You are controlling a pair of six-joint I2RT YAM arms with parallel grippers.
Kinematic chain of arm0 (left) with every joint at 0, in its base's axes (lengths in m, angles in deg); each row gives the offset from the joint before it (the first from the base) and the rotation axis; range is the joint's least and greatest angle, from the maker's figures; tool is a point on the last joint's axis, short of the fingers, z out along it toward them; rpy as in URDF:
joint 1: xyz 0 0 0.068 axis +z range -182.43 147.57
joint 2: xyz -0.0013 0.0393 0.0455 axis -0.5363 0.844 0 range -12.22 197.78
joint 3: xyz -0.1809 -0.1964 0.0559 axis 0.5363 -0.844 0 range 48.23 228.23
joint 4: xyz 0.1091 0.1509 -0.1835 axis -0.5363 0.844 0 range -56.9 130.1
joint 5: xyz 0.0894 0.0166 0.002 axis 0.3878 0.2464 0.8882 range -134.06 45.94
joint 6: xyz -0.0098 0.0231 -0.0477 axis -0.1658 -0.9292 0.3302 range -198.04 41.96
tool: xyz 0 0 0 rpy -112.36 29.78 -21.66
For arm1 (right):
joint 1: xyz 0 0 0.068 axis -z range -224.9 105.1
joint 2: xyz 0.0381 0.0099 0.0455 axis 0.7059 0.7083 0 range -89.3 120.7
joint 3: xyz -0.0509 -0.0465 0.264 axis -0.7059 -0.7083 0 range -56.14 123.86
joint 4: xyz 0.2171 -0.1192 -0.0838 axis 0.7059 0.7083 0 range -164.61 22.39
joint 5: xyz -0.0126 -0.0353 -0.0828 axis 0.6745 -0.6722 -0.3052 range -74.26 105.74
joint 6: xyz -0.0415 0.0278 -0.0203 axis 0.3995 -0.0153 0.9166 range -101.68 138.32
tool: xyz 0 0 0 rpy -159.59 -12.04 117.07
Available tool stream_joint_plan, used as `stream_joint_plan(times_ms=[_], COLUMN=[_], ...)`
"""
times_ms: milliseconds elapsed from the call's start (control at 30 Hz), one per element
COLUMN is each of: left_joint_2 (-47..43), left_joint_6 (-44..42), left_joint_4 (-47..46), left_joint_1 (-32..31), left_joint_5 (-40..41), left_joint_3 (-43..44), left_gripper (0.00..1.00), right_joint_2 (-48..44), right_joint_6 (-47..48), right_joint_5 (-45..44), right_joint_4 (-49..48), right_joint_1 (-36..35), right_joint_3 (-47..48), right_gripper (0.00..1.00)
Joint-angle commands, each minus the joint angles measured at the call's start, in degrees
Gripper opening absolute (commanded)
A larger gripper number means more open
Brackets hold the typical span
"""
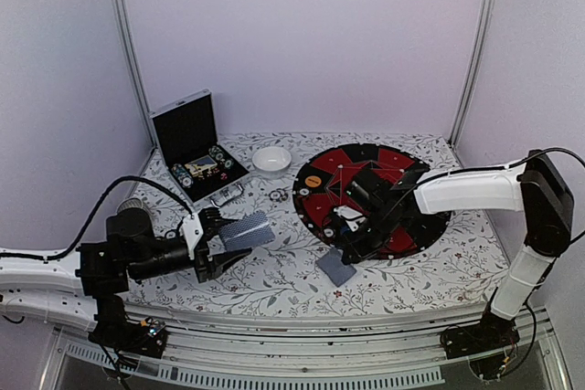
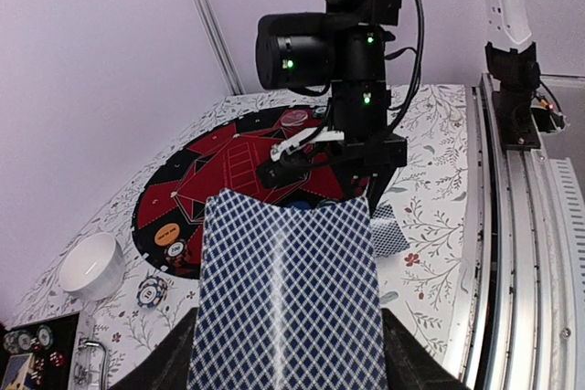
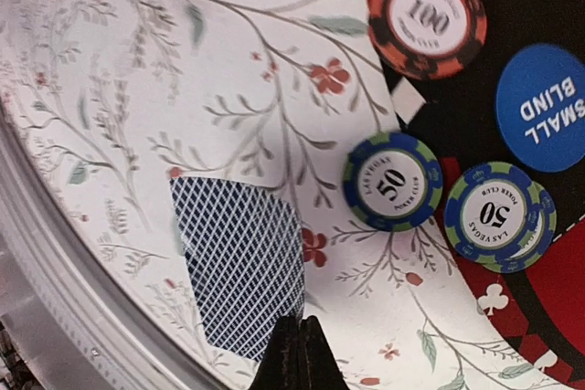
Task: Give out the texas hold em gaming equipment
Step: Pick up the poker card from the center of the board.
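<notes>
My left gripper point(image 1: 222, 246) is part open around a deck of playing cards point(image 1: 247, 230) with blue lattice backs, held above the table's left front; the deck point(image 2: 288, 289) fills the left wrist view and hides the fingertips. My right gripper point(image 3: 299, 353) is shut, its tips pinching the corner of a single card point(image 3: 239, 267) low over the tablecloth, by the near edge of the round red-and-black poker mat point(image 1: 402, 166). The card also shows in the top view point(image 1: 336, 268). A red 100 chip point(image 3: 427, 17), a blue small-blind disc point(image 3: 546, 107) and two blue 50 chips point(image 3: 393, 180) lie beside it.
A white bowl point(image 1: 271, 159) and an open black case point(image 1: 187, 139) holding chips stand at the back left. An orange disc point(image 1: 313, 180) lies on the mat's left side. A loose chip point(image 2: 152, 291) lies on the cloth. The metal front rail point(image 2: 512, 253) runs along the near edge.
</notes>
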Motion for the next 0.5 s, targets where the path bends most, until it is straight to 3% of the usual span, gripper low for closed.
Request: stream_joint_plan(times_ms=[0,233,467], left_joint_2=[-1.0,-1.1,0.5], left_joint_6=[-0.7,-3.0,-4.1], left_joint_4=[0.9,4.5,3.9], left_joint_1=[-0.8,-0.7,-0.1], left_joint_5=[1.0,2.6,1.2], left_joint_3=[2.4,5.4,7.1], left_gripper=[0.56,0.56,0.56], right_joint_2=[-6.3,-9.0,-0.4], right_joint_6=[0.9,-0.5,-3.6], right_joint_5=[5.6,9.2,3.5], right_joint_4=[-0.6,-0.7,-4.9], right_joint_1=[1.5,8.9,19.4], right_joint_3=[2.9,9.3,23.6], right_gripper=[0.02,0.02,0.02])
